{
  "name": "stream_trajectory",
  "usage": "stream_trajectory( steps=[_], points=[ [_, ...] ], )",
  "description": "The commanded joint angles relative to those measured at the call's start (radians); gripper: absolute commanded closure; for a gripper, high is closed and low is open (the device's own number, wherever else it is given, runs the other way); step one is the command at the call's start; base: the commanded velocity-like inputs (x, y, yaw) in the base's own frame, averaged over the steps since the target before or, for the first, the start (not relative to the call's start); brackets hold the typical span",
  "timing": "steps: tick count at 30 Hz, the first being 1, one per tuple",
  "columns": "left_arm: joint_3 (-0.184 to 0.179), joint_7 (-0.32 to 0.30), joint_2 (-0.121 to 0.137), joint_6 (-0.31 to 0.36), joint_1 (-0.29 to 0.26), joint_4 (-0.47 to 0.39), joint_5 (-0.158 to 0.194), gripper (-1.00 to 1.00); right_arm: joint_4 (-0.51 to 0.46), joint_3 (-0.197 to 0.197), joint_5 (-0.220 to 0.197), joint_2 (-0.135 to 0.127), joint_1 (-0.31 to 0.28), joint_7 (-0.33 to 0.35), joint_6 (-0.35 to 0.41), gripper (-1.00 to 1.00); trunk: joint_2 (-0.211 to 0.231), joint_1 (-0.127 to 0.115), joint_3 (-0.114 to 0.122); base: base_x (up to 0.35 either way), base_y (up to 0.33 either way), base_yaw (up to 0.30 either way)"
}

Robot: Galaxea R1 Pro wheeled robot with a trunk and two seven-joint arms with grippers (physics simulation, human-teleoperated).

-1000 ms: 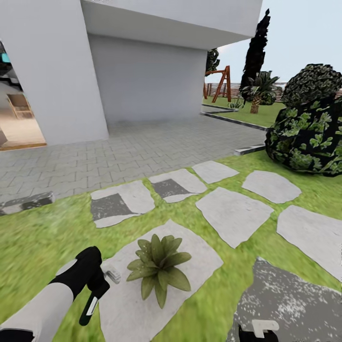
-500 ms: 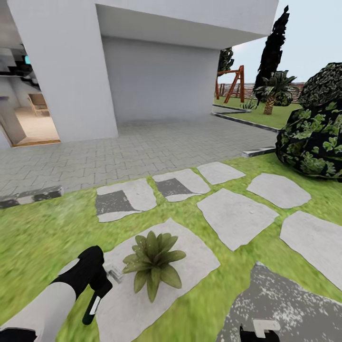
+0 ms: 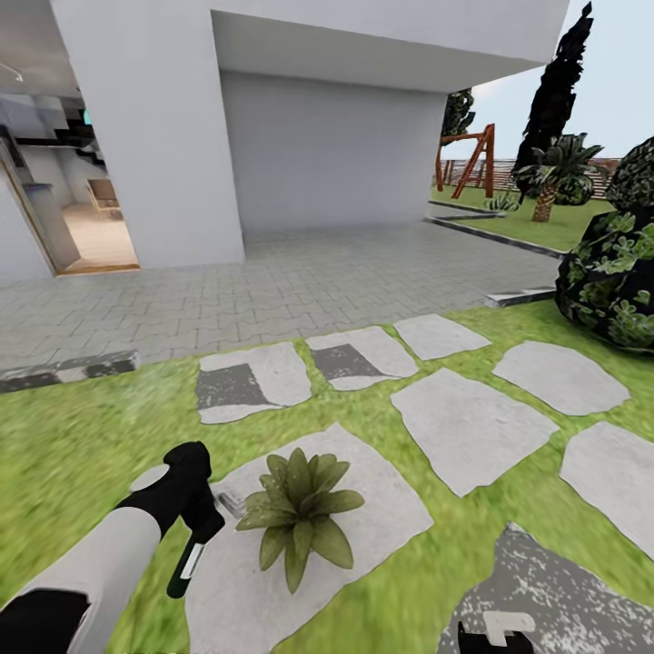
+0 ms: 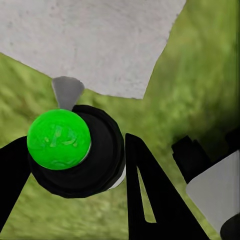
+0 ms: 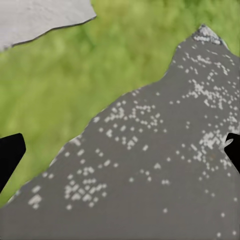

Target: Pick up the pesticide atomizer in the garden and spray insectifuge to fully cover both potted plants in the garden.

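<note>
1. Left: the left gripper (image 3: 186, 509), black at the end of a white forearm, is clamped on the slim dark green-black pesticide atomizer (image 3: 187, 563), body hanging down, pale grey trigger head (image 3: 227, 502) aimed at the plant.
2. Since a second ago the whole view has swung, the house doorway now showing more; the atomizer stays just beside the plant, so spraying looks under way or imminent.
3. Centre: one low potted plant (image 3: 300, 513), a rosette of pointed green leaves, sits on a pale grey stepping stone (image 3: 381, 509). I count one nearby; the second isn't identifiable.
4. Right: the right gripper (image 5: 120, 150) has tips wide apart, holding nothing, above a dark speckled slab (image 3: 554, 590).
5. Far right: two rounded dark bushes (image 3: 613, 282).
</note>
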Motion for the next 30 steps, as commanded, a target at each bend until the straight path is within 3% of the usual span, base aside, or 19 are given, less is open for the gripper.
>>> stream_trajectory(
  steps=[1, 9, 21, 28, 30],
  points=[
    [-0.005, -0.01, 0.001, 0.007, 0.0, -0.002, -0.007, 1.0, 0.0, 0.009, -0.007, 0.0, 0.0, -0.003, -0.002, -1.0, 0.0, 0.0, -0.001, 0.0, 0.0, 0.035],
    [-0.005, -0.012, 0.005, 0.007, 0.006, -0.002, -0.009, 1.0, 0.0, 0.009, -0.007, -0.001, 0.0, -0.003, -0.002, -1.0, 0.0, 0.0, -0.001, -0.041, -0.195, 0.015],
    [-0.007, -0.005, 0.004, 0.007, 0.012, -0.001, -0.009, 1.0, 0.0, 0.009, -0.006, 0.001, 0.0, -0.003, -0.002, -1.0, 0.0, 0.0, -0.001, -0.204, -0.217, 0.235],
    [-0.007, 0.004, 0.018, 0.008, 0.015, 0.0, -0.011, 1.0, 0.0, 0.009, -0.006, 0.001, 0.0, -0.003, -0.002, -1.0, 0.0, 0.0, -0.001, 0.116, -0.233, 0.055],
    [-0.007, 0.016, 0.019, 0.008, 0.016, 0.001, -0.031, 1.0, 0.0, 0.009, -0.006, 0.001, 0.0, -0.003, -0.002, -1.0, 0.0, 0.0, -0.001, 0.238, -0.189, 0.236]
  ],
)
